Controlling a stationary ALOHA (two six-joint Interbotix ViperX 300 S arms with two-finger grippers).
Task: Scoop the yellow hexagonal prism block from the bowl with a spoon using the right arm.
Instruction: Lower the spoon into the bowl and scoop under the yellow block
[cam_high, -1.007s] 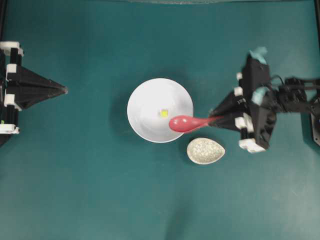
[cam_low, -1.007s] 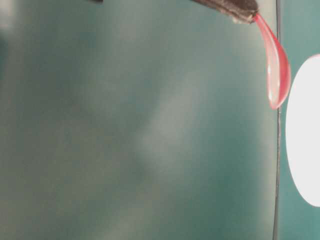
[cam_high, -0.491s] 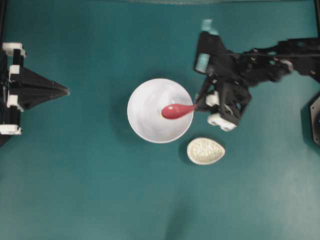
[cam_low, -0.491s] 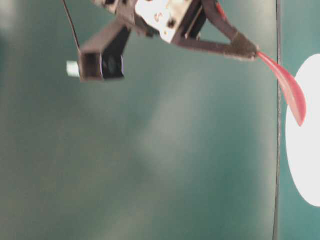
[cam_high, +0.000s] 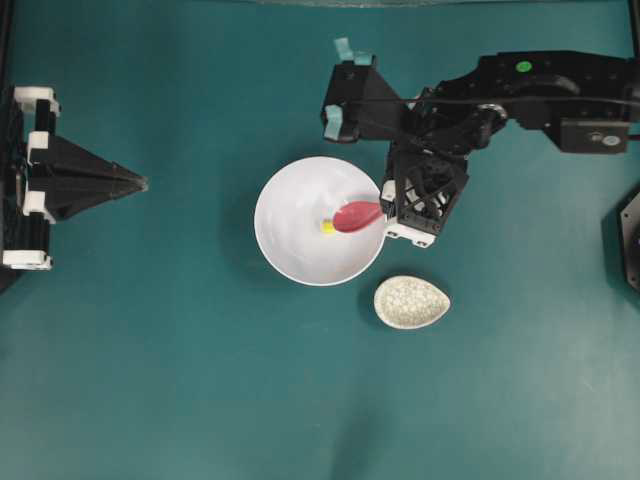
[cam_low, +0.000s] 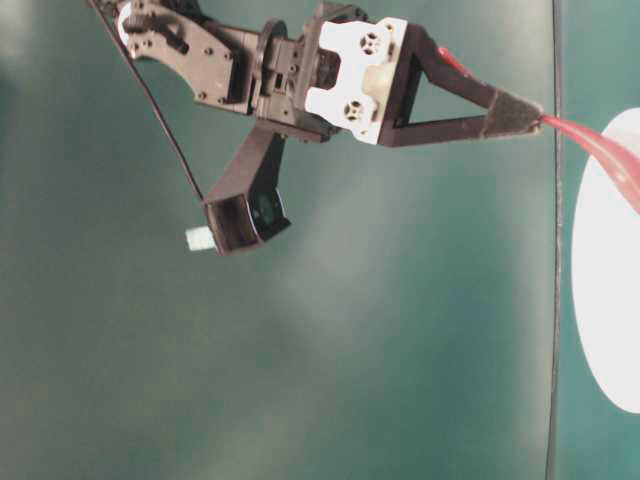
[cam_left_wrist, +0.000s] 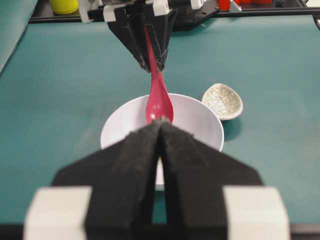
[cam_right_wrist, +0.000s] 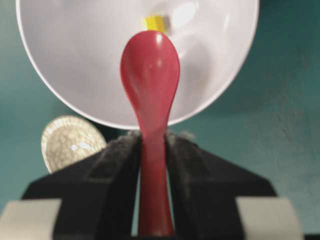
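The white bowl (cam_high: 300, 245) stands mid-table. The tiny yellow hexagonal block (cam_high: 327, 227) lies inside it, right of centre, and also shows in the right wrist view (cam_right_wrist: 155, 23). My right gripper (cam_high: 385, 212) is shut on the handle of the pink-red spoon (cam_high: 357, 216). The scoop (cam_right_wrist: 150, 65) reaches over the bowl's right rim, its tip right next to the block. In the table-level view the spoon (cam_low: 600, 150) slopes down into the bowl (cam_low: 600, 340). My left gripper (cam_high: 135, 183) is shut and empty at the far left, pointing at the bowl (cam_left_wrist: 120, 130).
A small speckled beige oval dish (cam_high: 411, 302) sits just below and right of the bowl, near my right gripper. It also shows in the left wrist view (cam_left_wrist: 223, 101) and the right wrist view (cam_right_wrist: 70, 142).
My right arm has swung down and leftward, and the spoon has gone from above the bowl's right rim down into the bowl, ending beside the block. The left arm has barely moved.
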